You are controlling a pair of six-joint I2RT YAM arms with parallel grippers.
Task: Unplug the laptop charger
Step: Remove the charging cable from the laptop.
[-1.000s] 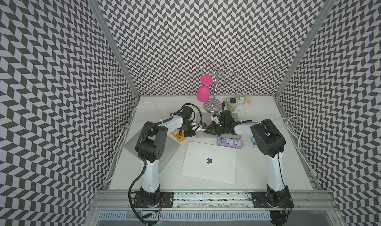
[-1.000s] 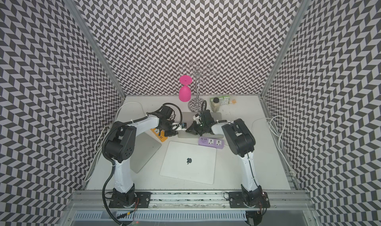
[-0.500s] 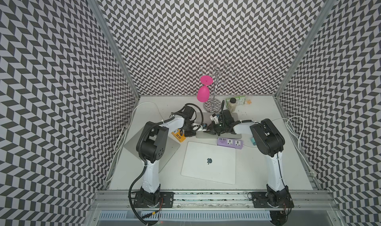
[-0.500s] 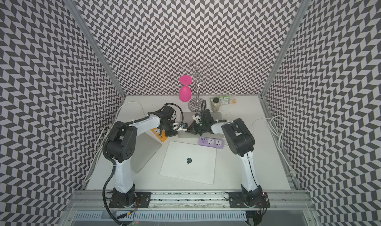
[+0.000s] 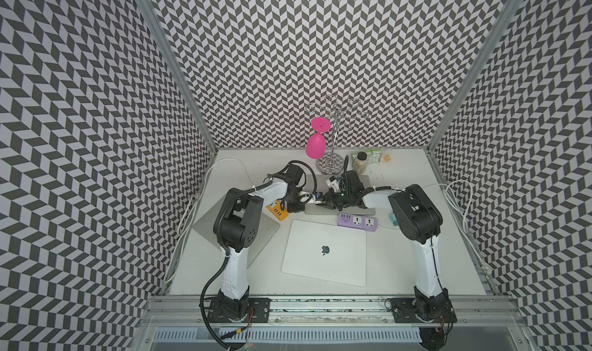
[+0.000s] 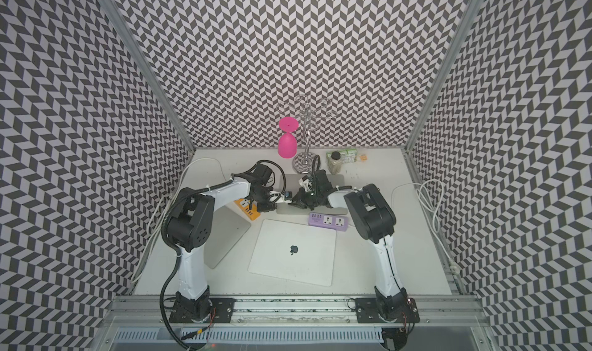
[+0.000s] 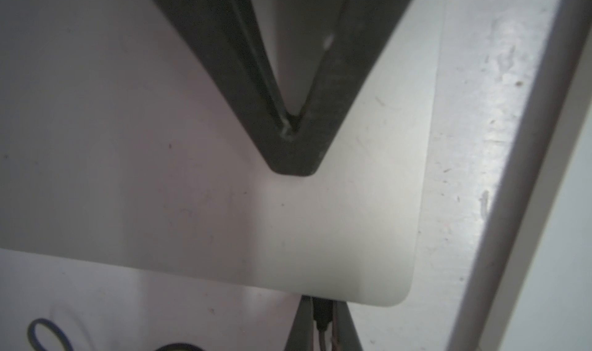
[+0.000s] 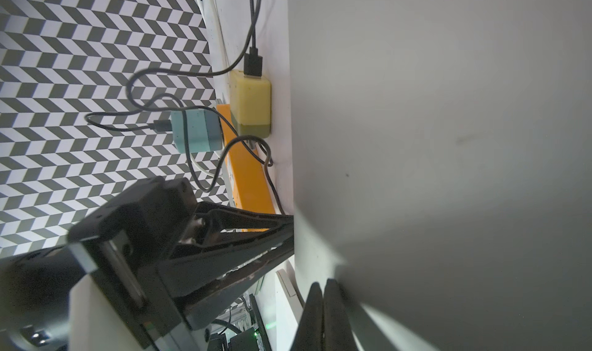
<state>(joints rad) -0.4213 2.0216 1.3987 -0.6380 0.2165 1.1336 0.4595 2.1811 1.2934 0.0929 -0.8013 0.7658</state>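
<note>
A grey laptop (image 5: 346,211) lies shut at the back middle of the table, seen in both top views (image 6: 290,181). The charger's black plug (image 7: 322,314) sits against the laptop's (image 7: 224,189) edge near a corner. My left gripper (image 7: 322,301) is shut on the plug; whether the plug is still seated I cannot tell. From the right wrist view the left gripper (image 8: 290,234) meets that edge. My right gripper (image 8: 323,288) is shut and empty, its tip resting on the lid (image 7: 293,167). In a top view both grippers (image 5: 304,207) (image 5: 322,204) meet at the laptop's left side.
An orange power strip (image 8: 246,179) beside the laptop carries a yellow-green brick (image 8: 251,106) and a teal brick (image 8: 195,131) with black cables. A purple strip (image 5: 357,221), a silver laptop (image 5: 326,253), a third laptop (image 5: 205,227), a pink glass (image 5: 315,144) and a jar (image 5: 361,162) stand around.
</note>
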